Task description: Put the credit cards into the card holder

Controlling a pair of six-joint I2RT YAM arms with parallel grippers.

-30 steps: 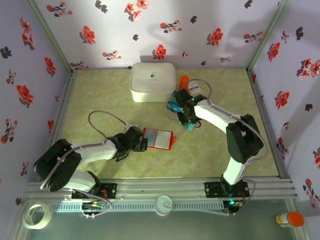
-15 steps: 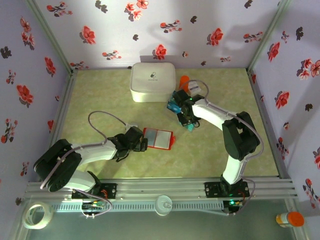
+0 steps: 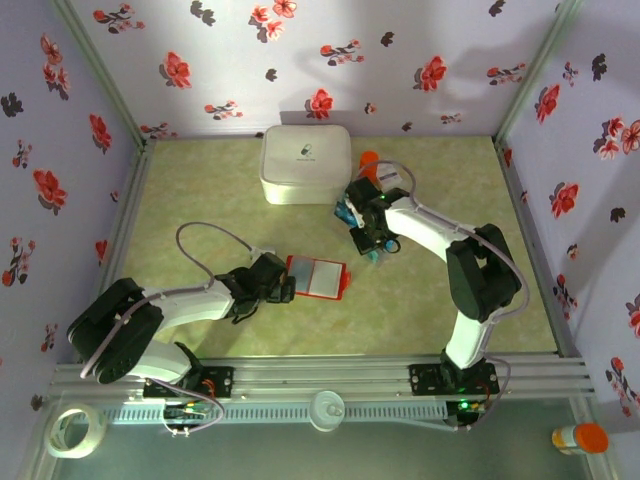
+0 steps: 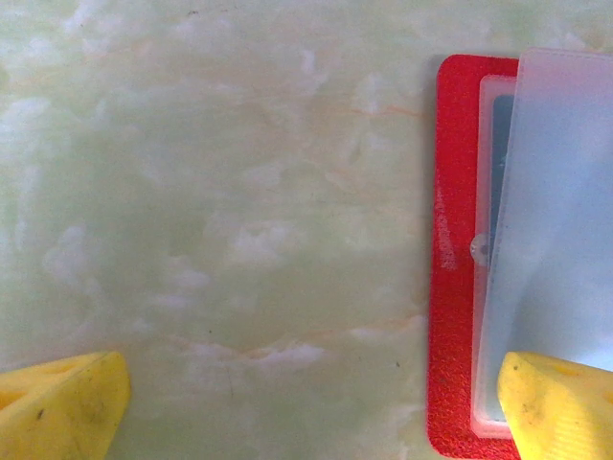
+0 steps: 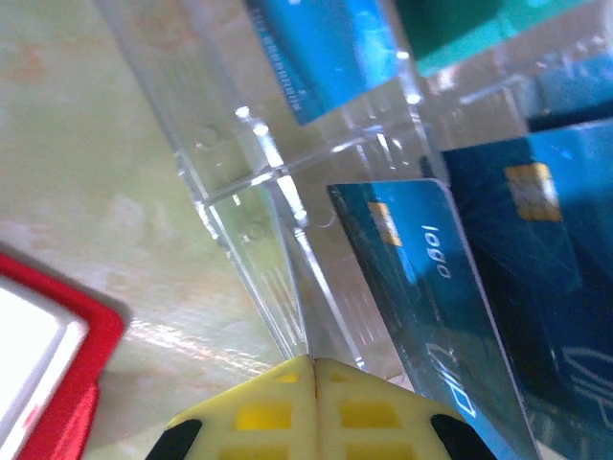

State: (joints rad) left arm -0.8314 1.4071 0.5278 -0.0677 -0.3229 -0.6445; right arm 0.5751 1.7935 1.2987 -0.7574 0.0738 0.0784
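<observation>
Top view: card holder (image 3: 318,278) lies open at centre frame, left gripper (image 3: 284,288) at its left edge; credit cards (image 3: 347,213) sit above and right of centre, right gripper (image 3: 374,252) over them

Left wrist view: jaws spread wide, empty; holder at right edge, a dark-blue strip under its pale flap, possibly one card stowed

Right wrist view: fingers pressed together at bottom centre by the clear sheet (image 5: 239,172); whether they pinch a card cannot be told; several cards lie in rows, so most of the task looks outstanding

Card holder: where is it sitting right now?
Top view: the card holder lies flat at mid-table, immediately right of the left end effector; the credit cards sit farther back to its right.
</observation>
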